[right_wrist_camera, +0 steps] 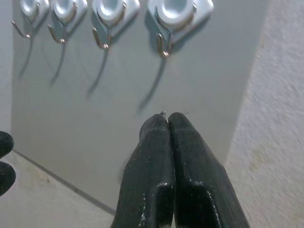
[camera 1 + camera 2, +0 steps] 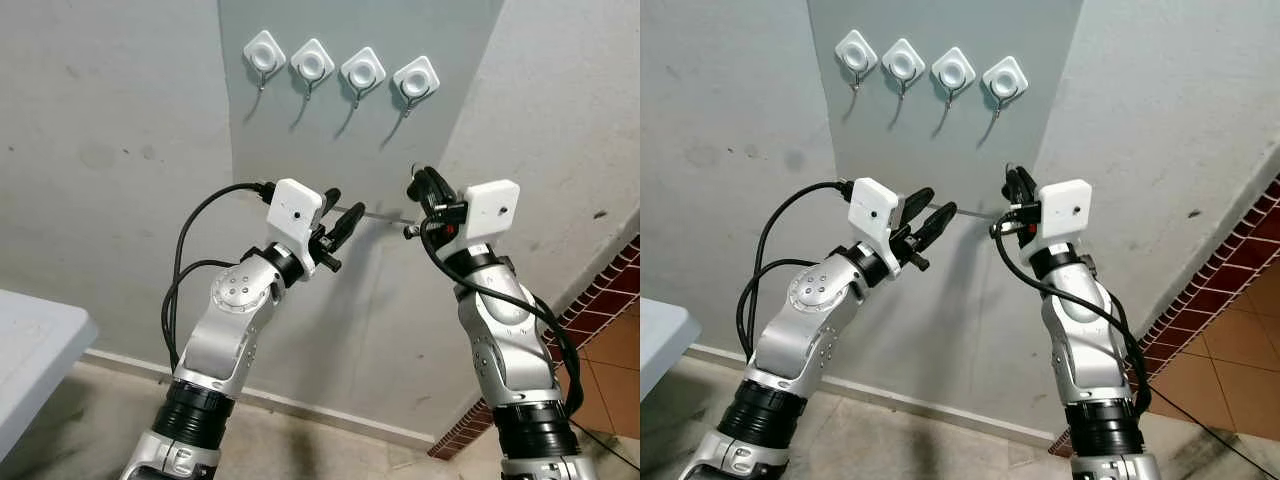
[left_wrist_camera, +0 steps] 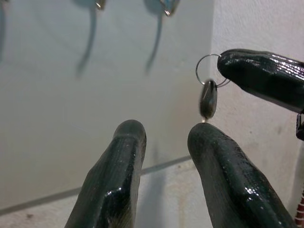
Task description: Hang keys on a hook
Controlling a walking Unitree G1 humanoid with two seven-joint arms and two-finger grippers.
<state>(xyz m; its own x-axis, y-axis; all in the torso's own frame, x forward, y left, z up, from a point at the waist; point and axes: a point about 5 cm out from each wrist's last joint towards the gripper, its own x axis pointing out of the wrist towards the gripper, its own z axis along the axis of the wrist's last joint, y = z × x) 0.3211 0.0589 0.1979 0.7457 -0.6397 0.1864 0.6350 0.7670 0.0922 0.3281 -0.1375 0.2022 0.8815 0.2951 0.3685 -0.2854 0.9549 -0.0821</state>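
The right claw [image 1: 167, 124] pinched the key ring [image 3: 209, 71]; the left claw [image 3: 164, 142] sat open. Next, lift toward the hook [image 1: 164, 47] at twelve o'clock.

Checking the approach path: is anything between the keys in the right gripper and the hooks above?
Nothing visible. The right gripper is shut on the key ring, and only bare panel lies between it and the nearest hook. The left gripper is off to the side.
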